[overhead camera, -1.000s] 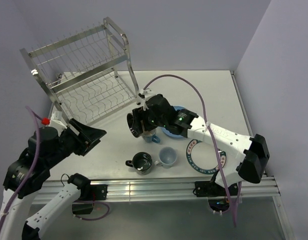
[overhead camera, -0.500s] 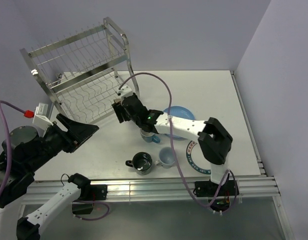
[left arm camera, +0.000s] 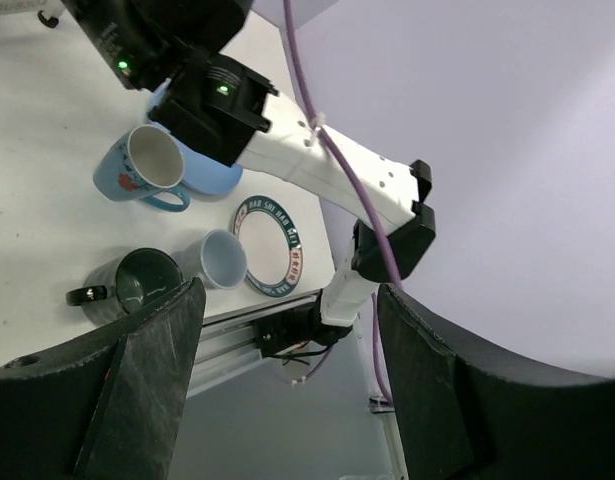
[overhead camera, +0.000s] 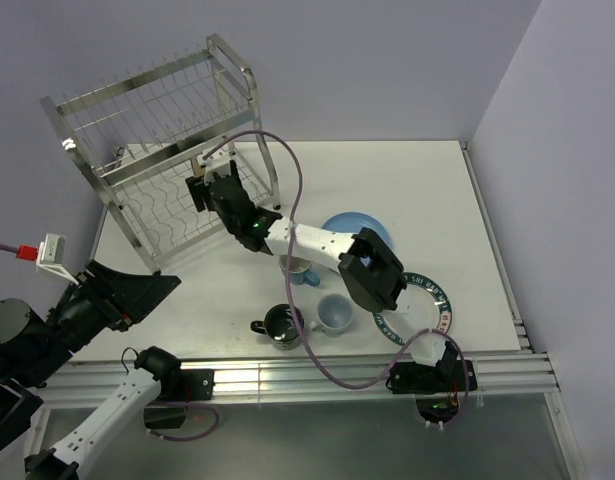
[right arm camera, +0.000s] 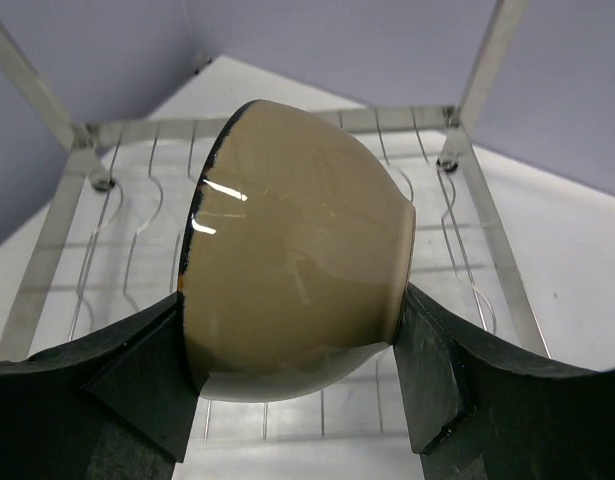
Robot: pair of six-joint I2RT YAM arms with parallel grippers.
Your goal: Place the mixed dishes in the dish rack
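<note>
Right tool (right arm camera: 292,365) is clamped on the bowl (right arm camera: 297,250). The bowl is tipped on edge, rim toward the left finger. The rack (overhead camera: 157,120) is dead ahead, and its wavy lower shelf (right arm camera: 457,250) lies just beyond and below the bowl. I can't tell if they touch. My call: lower it and seat the rim between the wires. Left tool (left arm camera: 287,390) is wide and empty, near-left, well apart. Blue mug (left arm camera: 137,172), dark mug (left arm camera: 147,283), cup (left arm camera: 225,258), blue plate (overhead camera: 359,226) and white plate (left arm camera: 270,243) are on the worktop (overhead camera: 437,190).
</note>
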